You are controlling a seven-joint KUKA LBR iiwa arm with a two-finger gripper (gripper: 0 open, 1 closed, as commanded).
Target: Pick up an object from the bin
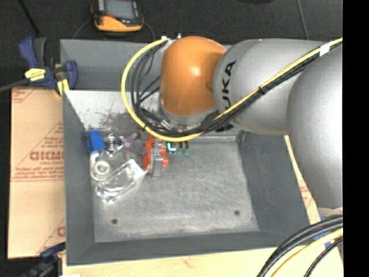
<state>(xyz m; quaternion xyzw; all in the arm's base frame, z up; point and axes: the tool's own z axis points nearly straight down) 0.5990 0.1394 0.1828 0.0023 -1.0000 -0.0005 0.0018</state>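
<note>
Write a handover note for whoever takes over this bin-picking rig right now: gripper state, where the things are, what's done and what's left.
Gripper: low in the bin's upper left part as the camera sees it, under the orange wrist cover. Whether it is open or shut cannot be told.
Things: a red-orange piece lies right below the wrist, with small teal-green bits beside it. Further left, a blue piece and clear plastic items lie close together.
Done: nothing is visibly held or lifted.
Left: grasp one thing and lift it out of the bin.
</note>
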